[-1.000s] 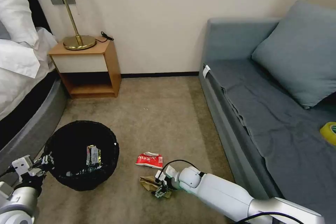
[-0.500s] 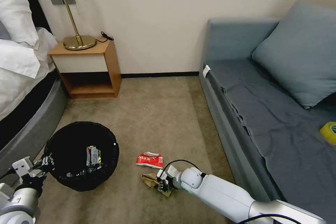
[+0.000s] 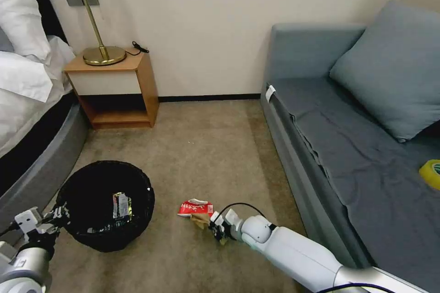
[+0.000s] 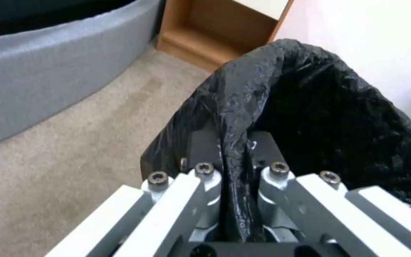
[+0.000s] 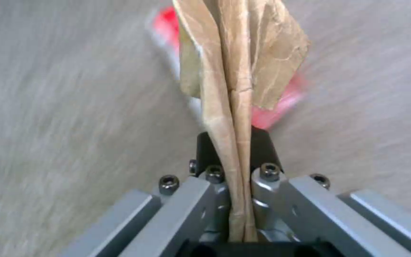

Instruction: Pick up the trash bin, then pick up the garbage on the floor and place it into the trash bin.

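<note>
The black bag-lined trash bin [image 3: 106, 203] hangs at the lower left, with my left gripper [image 3: 56, 214] shut on its near rim; in the left wrist view the crinkly rim [image 4: 236, 117] is pinched between the fingers. A shiny wrapper [image 3: 121, 204] lies inside it. My right gripper [image 3: 216, 230] is shut on the crumpled brown paper [image 3: 200, 219], a piece of the garbage, held just above the carpet; the right wrist view shows the paper [image 5: 236, 71] clamped between the pads. The red-white snack packet [image 3: 195, 208] lies on the floor right behind it, blurred red [image 5: 282, 103] in the wrist view.
A grey sofa [image 3: 357, 155] with a cushion and a yellow tape roll [image 3: 431, 173] runs along the right. A wooden nightstand [image 3: 114, 89] with a lamp stands at the back left, beside a bed [image 3: 27, 114]. Open carpet [image 3: 206, 151] lies between them.
My right gripper has lifted the brown paper off the carpet and carried it up toward the snack packet. The bin and left gripper have sunk slightly in the picture.
</note>
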